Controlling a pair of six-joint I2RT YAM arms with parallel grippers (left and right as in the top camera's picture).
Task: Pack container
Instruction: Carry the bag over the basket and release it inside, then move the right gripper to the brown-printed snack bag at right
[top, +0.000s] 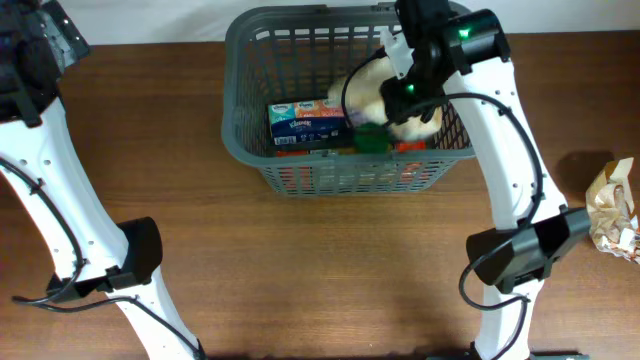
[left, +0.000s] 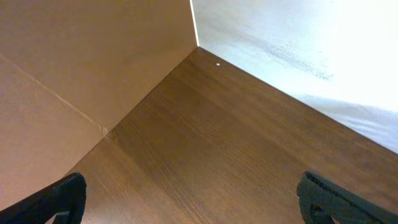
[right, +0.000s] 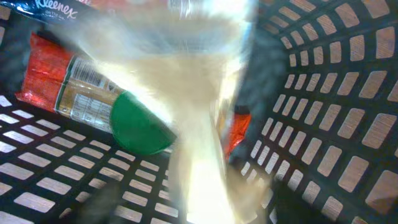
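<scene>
The right hand (top: 400, 92) is down inside the container (top: 245, 130), over its right half, with a pale cream, soft-looking item (top: 372, 85) directly at it. In the right wrist view that item (right: 205, 124) is a bright blur filling the middle of the picture, and the fingers themselves do not show (so I cannot tell whether the hand is clenched on it or has let it go).

Just past the item, to the left, a Kleenex box (top: 305, 120) lies on the basket floor. Nearer the front wall is a red-ended packet lying flat, a round green item on it.

The container stands at the far middle of the table (top: 300, 270), its long axis running left to right. The drop point is therefore straight below the right hand, and the move looks like one of height more than sideways travel.

The left hand (left: 193, 199) is spread wide and empty over bare wood beside a cardboard wall (left: 81, 68), well apart from the container. A crumpled paper wrapper (top: 612, 205) lies at the table's right edge, on the right arm's side.
</scene>
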